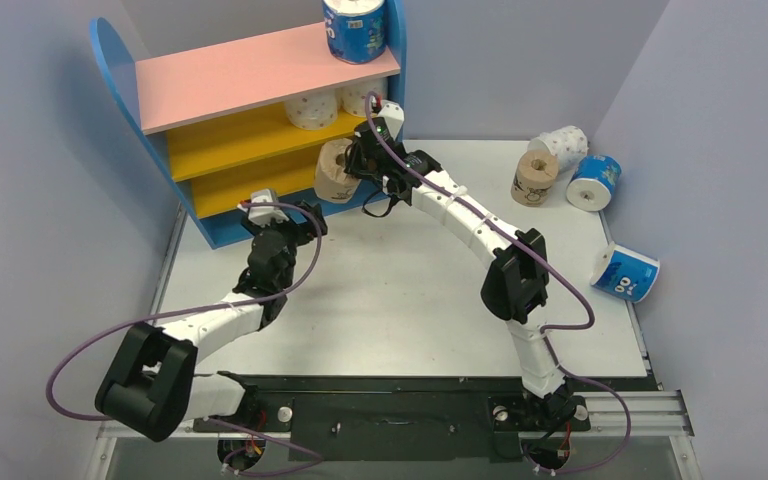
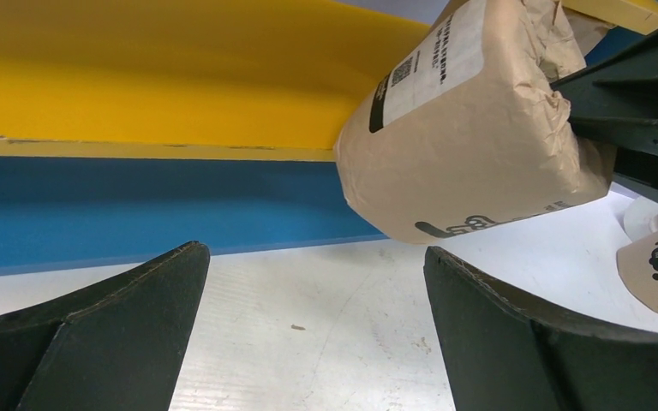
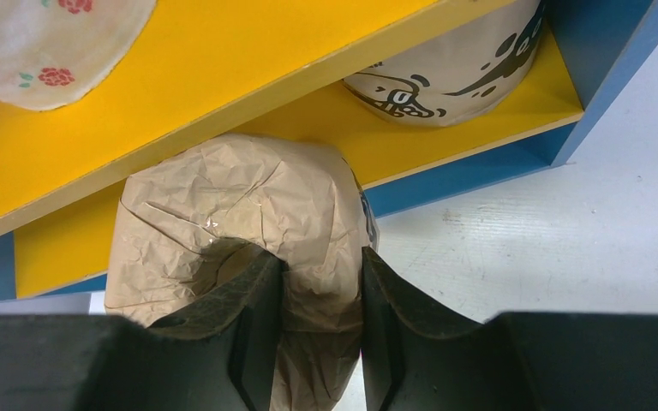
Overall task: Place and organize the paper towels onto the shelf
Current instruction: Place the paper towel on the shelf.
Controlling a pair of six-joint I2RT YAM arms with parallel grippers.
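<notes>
Four rolls (image 1: 355,28) are shelved on the blue-sided toy shelf (image 1: 110,60), a tan paper-wrapped roll (image 3: 231,214) is clamped by the right gripper (image 3: 321,261), four loose rolls (image 1: 535,178) are left; left gripper (image 2: 313,253) gapes empty.

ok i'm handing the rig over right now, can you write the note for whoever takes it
Left gripper: open, empty, raised in front of the shelf.
Right gripper: shut on the held tan roll, at the front of the lower yellow board, not yet set on it.
Done: blue roll on the pink top, two white dotted rolls on the upper yellow board, shelved tan roll on the lower one.
Left: seat the held roll, then fetch four from the right of the table: loose tan roll, loose white dotted roll, two loose blue rolls.
</notes>
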